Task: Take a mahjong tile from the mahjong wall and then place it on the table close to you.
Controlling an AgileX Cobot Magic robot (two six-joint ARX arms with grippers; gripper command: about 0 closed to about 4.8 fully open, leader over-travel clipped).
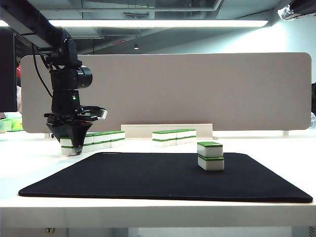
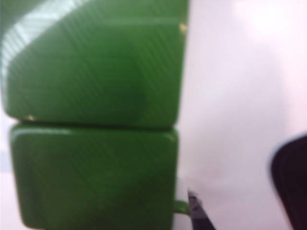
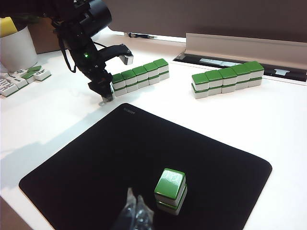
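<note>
Closing on the end tile of the left mahjong wall (image 1: 94,140).

Left gripper (image 1: 78,146) lowered, pointing down, at the near end of that wall, on the white table (image 1: 29,163) just beyond the black mat's (image 1: 148,177) far left corner; fingertips straddling the end stack, jaws partway in, firm grip on a tile not yet confirmable. Wrist view filled by two green tile tops (image 2: 96,120), too blurred to judge finger contact. Best squeezed on the top tile only, centred, then lifted straight up to spare the neighbours. Right gripper (image 3: 135,215) raised well above the table, fingers seemingly together, holding nothing.
</note>
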